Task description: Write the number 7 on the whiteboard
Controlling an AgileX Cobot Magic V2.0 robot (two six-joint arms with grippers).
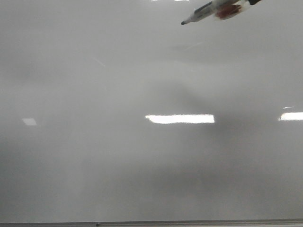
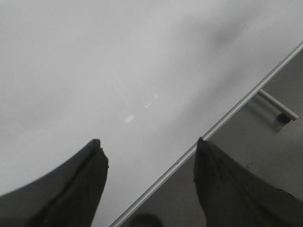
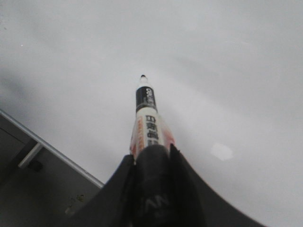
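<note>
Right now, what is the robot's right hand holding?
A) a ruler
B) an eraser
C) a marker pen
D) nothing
C: the right gripper is closed around a marker pen, its black tip pointing toward the whiteboard, which shows no 7 yet. The left gripper is open and holds nothing.

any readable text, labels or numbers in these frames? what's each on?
Black band of the marker, right wrist view: white lettering, too blurred to read.
White section of the marker barrel: dark blocky characters with orange print alongside, too blurred to read.
Right claw body: faint embossed letters, not legible.
Whiteboard: no writing visible in any view, no 7 yet; only light glare.
Front view: marker too small and blurred for any label.
</note>
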